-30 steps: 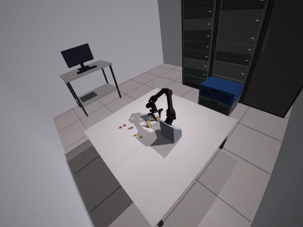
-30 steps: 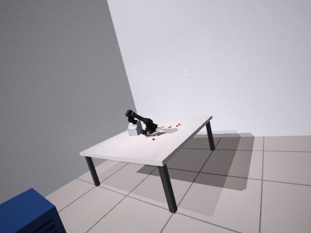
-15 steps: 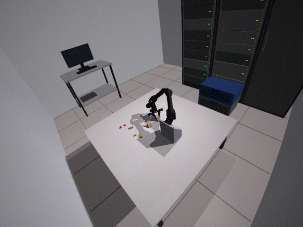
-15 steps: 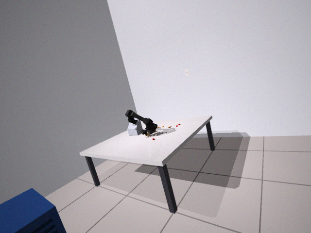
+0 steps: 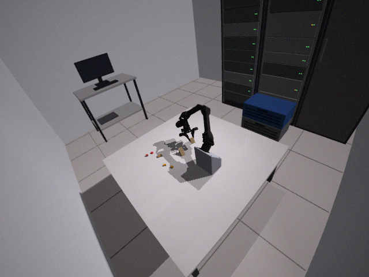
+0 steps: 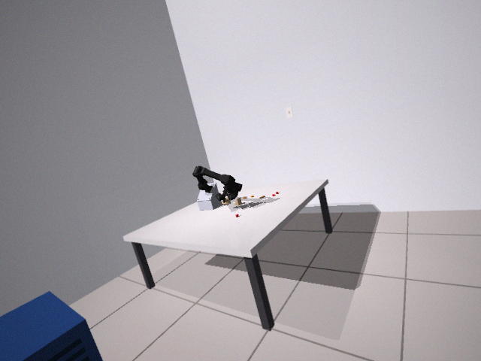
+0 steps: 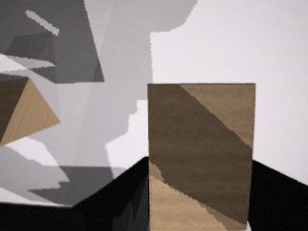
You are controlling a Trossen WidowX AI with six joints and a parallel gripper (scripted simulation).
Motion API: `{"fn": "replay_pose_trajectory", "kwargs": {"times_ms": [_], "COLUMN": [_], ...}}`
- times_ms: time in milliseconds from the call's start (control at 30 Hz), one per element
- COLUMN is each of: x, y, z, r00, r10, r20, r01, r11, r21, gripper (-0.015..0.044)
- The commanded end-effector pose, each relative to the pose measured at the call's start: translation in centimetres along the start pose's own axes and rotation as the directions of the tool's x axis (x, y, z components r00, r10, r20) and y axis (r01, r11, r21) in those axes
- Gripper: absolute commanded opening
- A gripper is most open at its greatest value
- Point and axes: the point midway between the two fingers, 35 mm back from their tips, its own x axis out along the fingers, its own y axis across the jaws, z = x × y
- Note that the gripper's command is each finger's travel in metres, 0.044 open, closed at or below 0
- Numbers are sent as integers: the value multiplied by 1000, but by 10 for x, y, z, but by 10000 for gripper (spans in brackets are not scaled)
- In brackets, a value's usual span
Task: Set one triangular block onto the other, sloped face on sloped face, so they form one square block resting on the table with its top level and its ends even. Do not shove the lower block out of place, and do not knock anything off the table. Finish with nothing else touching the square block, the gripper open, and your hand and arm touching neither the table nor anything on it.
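A wooden triangular block (image 5: 192, 140) (image 6: 225, 202) (image 7: 202, 144) is gripped above the table (image 5: 190, 205) (image 6: 186, 229). My gripper (image 5: 192, 138) (image 7: 193, 165) is shut on it, with the black fingers at its two sides in the wrist view. A broad rectangular face of the block shows there, crossed by shadow. The other wooden triangular block (image 5: 181, 151) (image 6: 238, 201) (image 7: 35, 113) stands on the table beside the held one, apart from it; in the wrist view it is cut off at the left edge, with a triangular end showing.
A pale grey wedge-shaped box (image 5: 203, 161) (image 6: 207, 201) stands close to the arm base. Small red pieces (image 5: 151, 152) (image 6: 237, 215), a brown piece (image 5: 159, 155) (image 6: 262, 196) and small orange pieces (image 5: 164, 164) (image 6: 252, 195) lie on the table around the blocks.
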Motion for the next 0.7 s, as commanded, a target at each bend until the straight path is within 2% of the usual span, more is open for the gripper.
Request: {"fn": "replay_pose_trajectory", "kwargs": {"times_ms": [0,467,667], "x": [-21,-26,-25], "y": [0,-1,1], "z": [-13,-19,-20], "r00": [1000,1000,995], "r10": [11,2,15], "r20": [11,9,101], "r01": [-11,-2,-14], "r11": [1000,1000,1000], "r21": [6,2,-17], "gripper": [0,0,0]}}
